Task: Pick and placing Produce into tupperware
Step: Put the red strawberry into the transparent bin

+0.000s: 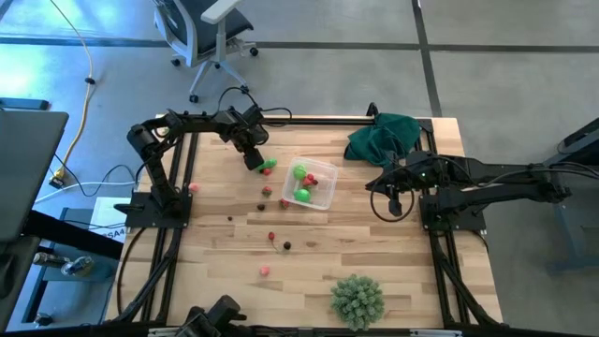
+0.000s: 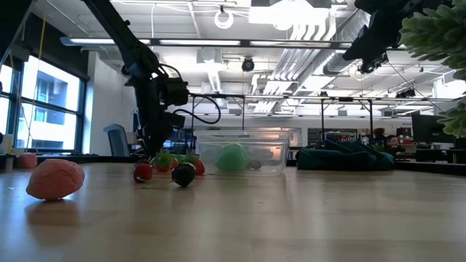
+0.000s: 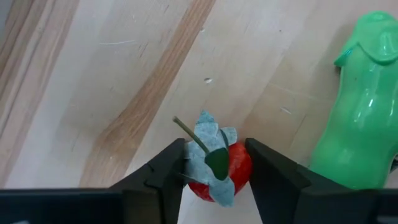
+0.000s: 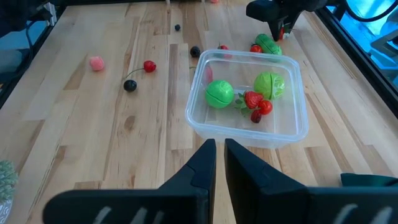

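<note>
My left gripper [image 1: 255, 163] points down at the far left of the table, just left of the tupperware [image 1: 323, 202], shut on a small red berry with a green leafy cap and stem [image 3: 219, 167]. A bright green piece [image 3: 364, 99] lies right beside it. The clear tupperware [image 4: 245, 140] holds two green pieces [image 4: 219, 93] and some red ones [image 4: 255, 102]. Several red, dark and pink pieces [image 1: 271, 237] lie scattered on the wood. My right gripper [image 4: 219, 155] hovers shut, high at the right, touching nothing. My left gripper pinches the red berry's two opposite sides [image 3: 244, 168] between its fingers [image 3: 171, 168]. The fingers come from above, pointing down. The leafy cap and stem face up toward the wrist camera. The berry looks to sit on the table top.
A dark green cloth [image 1: 384, 139] is bunched at the far right corner. A pale-green spiky ball [image 1: 357, 298] stands near the front edge. Bare wood stretches between the scattered pieces and the front left.
</note>
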You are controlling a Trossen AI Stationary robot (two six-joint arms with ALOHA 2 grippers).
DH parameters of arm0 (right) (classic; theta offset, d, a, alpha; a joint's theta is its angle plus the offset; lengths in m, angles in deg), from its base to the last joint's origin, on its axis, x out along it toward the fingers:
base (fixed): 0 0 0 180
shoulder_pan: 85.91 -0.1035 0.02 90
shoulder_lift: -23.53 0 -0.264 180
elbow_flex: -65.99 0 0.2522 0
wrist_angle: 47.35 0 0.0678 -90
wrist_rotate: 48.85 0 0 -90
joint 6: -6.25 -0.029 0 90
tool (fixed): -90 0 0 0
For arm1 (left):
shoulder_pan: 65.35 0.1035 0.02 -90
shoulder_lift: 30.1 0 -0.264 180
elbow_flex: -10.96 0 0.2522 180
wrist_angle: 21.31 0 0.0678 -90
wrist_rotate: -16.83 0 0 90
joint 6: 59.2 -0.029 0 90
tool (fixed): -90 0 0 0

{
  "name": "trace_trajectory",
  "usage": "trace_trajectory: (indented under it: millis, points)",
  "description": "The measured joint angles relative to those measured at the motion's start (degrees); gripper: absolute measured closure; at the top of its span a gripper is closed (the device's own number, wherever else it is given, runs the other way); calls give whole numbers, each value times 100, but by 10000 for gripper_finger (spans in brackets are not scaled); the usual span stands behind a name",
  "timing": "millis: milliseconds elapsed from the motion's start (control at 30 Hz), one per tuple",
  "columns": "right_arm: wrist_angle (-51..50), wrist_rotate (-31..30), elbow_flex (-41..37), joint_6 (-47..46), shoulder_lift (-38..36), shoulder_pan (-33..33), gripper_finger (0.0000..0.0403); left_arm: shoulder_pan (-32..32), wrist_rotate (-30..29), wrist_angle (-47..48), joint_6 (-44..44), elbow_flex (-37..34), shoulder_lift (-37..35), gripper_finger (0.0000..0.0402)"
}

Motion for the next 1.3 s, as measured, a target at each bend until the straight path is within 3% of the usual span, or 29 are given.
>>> trace_trajectory:
  millis: [333, 633, 833, 1300]
  points:
    - [0, 1, 0, 1, 1, 0, 379, 0, 3, -9, -164, 0, 0, 243]
    - [0, 2, 1, 0, 0, 0, 379, -1, 116, 331, -334, 299, 4, 270]
    - [0, 2, 1, 1, 1, 0, 379, -3, 310, 746, -535, 770, 4, 243]
    - [0, 2, -1, -1, -1, 0, 379, -401, 1743, 1145, -1253, 2069, 0, 270]
